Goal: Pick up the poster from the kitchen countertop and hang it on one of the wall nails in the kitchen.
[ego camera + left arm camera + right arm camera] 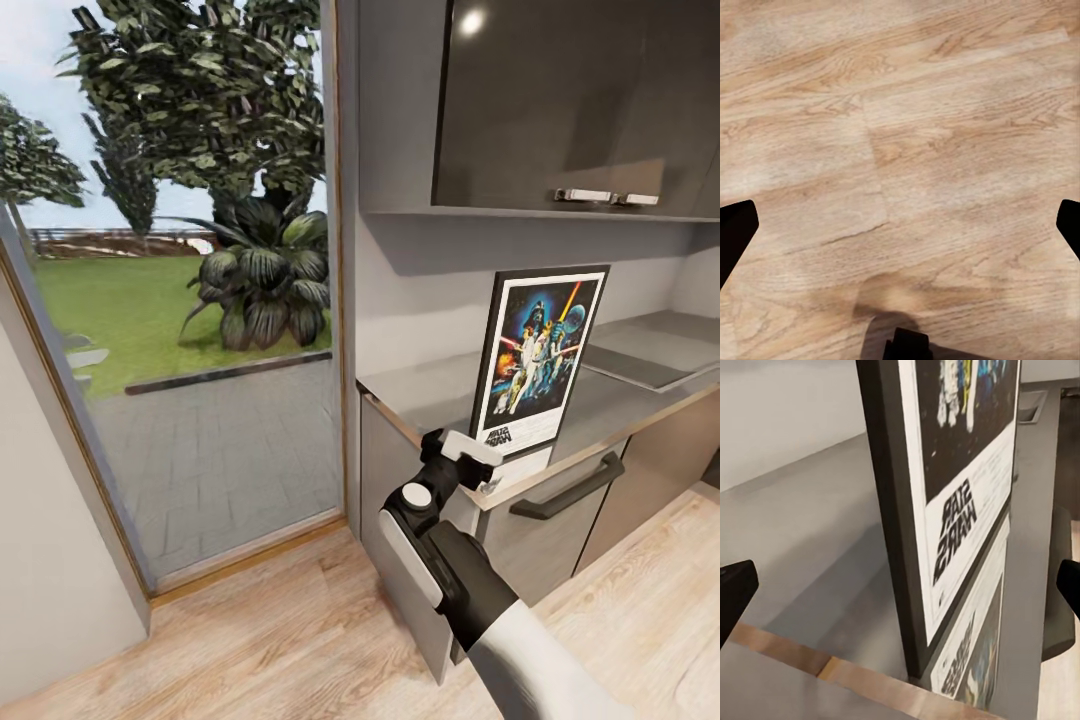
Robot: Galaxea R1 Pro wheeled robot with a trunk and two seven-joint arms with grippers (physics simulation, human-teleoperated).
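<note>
The poster stands upright on the kitchen countertop, near its front edge, bottom edge resting on the slab and mirrored in its glossy surface. Art faces out toward the robot, title strip at the bottom.

The right gripper is just in front of the poster's lower left corner, at counter-edge height. In the head view its fingertips are mostly hidden behind the white wrist housing, so contact can't be read there. In the right wrist view the two dark fingertips sit far apart at the frame edges, so the claw is released, with the poster edge-on between them; it looks clear of both fingers, though the tips are cut off by the frame.

The left gripper points down at the wood floor; its fingertips are only slivers at the frame edges, spread wide, nothing between them.

A drawer front with a dark bar handle sits below the counter. A dark upper cabinet is cut off at the top and right. A cooktop lies right of the poster, partly out of frame. A glass door to the left looks onto the garden.
</note>
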